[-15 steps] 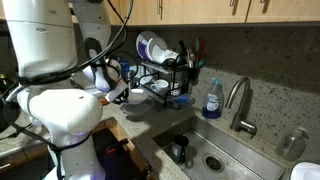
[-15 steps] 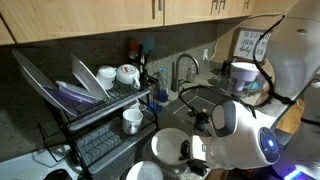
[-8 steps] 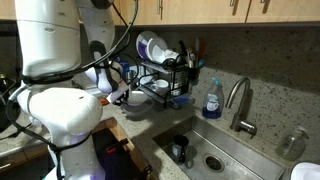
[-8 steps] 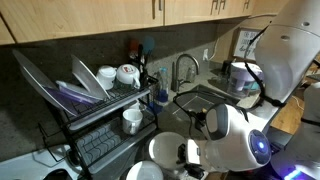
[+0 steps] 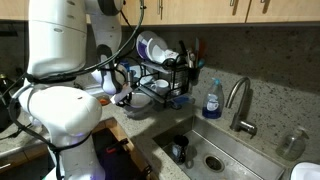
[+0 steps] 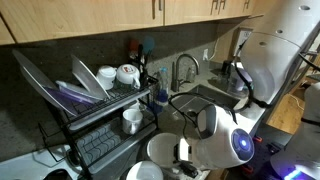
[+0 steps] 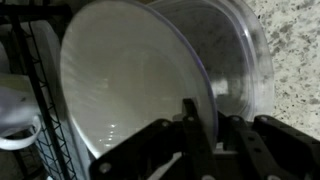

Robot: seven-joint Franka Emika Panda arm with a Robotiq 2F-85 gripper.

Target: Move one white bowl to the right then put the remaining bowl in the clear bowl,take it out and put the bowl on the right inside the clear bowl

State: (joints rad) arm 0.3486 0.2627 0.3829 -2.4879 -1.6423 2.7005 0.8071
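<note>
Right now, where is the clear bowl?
In the wrist view the clear bowl is in the upper right, showing past the white bowl's right edge, just above the gripper, with speckled counter to its right.

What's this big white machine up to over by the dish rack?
A robot arm is moving bowls around next to the dish rack. Right now its gripper is pinched shut on the rim of a white bowl, which is held tilted just above a clear bowl beside the speckled counter.
</note>
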